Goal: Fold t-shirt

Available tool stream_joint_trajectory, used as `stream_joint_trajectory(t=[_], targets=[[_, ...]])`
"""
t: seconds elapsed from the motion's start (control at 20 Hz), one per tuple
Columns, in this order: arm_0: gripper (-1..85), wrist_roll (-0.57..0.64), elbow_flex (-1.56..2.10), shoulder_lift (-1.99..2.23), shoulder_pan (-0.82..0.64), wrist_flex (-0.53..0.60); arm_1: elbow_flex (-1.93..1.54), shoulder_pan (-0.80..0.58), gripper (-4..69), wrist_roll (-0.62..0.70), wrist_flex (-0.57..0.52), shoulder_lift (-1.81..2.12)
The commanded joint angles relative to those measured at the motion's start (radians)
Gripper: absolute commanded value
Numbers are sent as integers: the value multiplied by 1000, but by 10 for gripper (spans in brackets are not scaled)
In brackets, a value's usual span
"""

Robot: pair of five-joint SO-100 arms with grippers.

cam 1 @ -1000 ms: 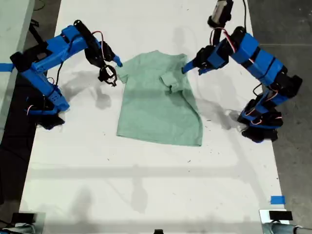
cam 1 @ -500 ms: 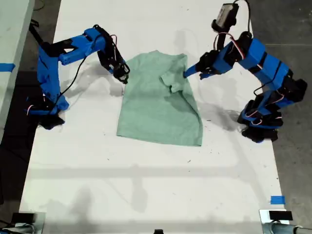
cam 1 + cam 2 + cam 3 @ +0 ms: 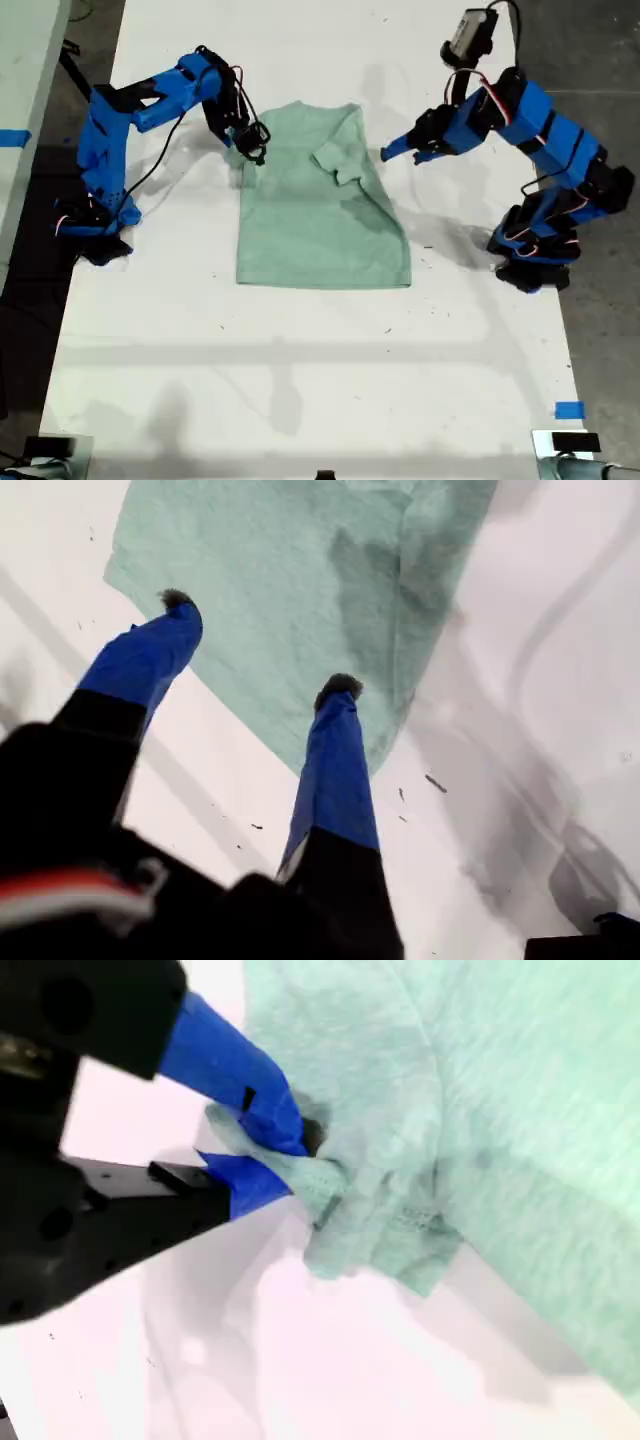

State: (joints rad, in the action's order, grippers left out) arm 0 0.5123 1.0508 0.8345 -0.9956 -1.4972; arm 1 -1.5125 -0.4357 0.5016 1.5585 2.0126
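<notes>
— What's changed? The t-shirt (image 3: 320, 205) lies mid-table (image 3: 300, 400), shifted toward the exterior view's left.
— My second gripper (image 3: 275, 1155) pinches its sleeve and has dragged it; my first gripper (image 3: 260, 645), fingers spread, has pulled back off it.

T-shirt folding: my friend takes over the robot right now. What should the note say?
My first gripper: open and empty, hovering just off the t-shirt at its edge on the exterior view's right.
My second gripper: shut on the bunched sleeve on the exterior view's left.
The t-shirt lies on the white table between the arms.
Done: the other sleeve is folded onto the chest.
Left: probably fold the held sleeve in, then fold the body.
</notes>
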Motion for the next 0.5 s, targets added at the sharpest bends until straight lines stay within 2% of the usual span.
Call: stream_joint_trajectory(t=[0.0, 0.3, 0.45], targets=[[0, 15, 2, 103, -28, -51, 3, 6, 277, -11, -6, 69], [0, 8, 58, 463, -26, -158, -61, -8, 271, -17, -9, 137], [0, -29, 52, 525, 35, -153, -95, -12, 267, -17, -21, 164]])
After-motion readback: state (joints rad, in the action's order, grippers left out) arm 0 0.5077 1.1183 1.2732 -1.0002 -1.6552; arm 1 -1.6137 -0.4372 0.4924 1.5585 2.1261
